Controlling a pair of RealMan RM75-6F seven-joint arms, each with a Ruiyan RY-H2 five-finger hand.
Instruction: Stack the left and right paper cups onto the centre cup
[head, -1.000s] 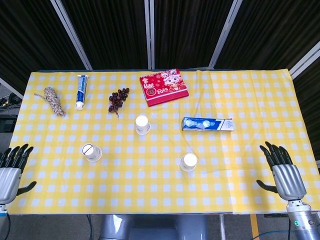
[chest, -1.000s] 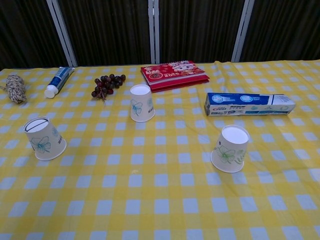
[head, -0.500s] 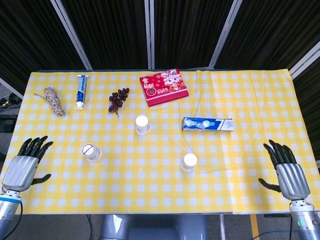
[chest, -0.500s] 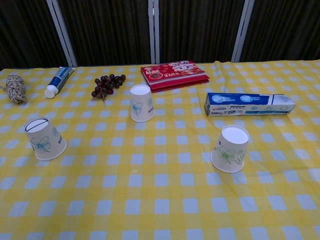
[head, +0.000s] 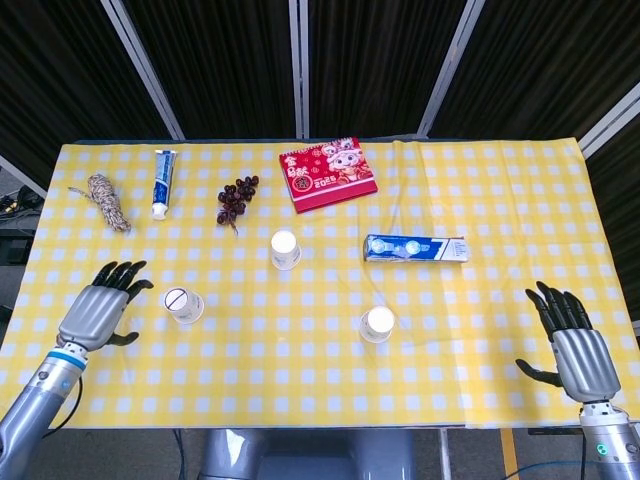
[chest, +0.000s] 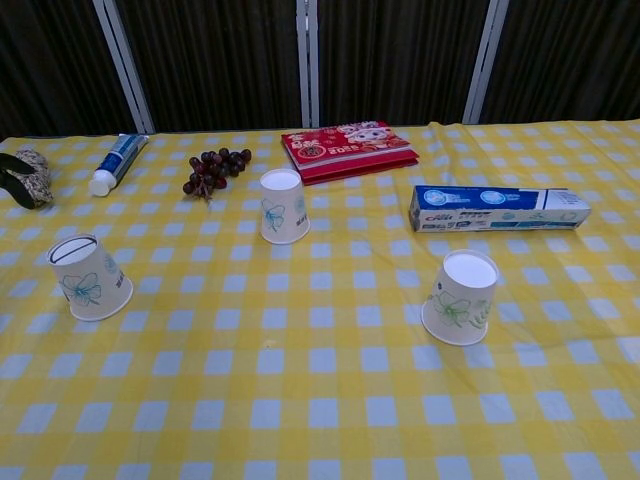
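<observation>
Three white paper cups with a flower print stand upside down on the yellow checked cloth. The centre cup (head: 285, 249) (chest: 284, 206) is furthest back. The left cup (head: 183, 305) (chest: 89, 278) and the right cup (head: 377, 324) (chest: 460, 297) stand nearer the front. My left hand (head: 100, 305) hovers just left of the left cup, fingers spread, holding nothing; only dark fingertips (chest: 18, 166) show at the chest view's left edge. My right hand (head: 570, 340) is at the table's front right corner, fingers spread and empty, far from the right cup.
Along the back lie a twine ball (head: 105, 198), a toothpaste tube (head: 161, 182), dark grapes (head: 236, 197) and a red booklet (head: 328, 173). A blue-and-white toothpaste box (head: 414, 248) lies right of the centre cup, behind the right cup.
My left hand has moved in from the table's left front edge toward the left cup. The right hand has barely shifted. The cups have not moved.
</observation>
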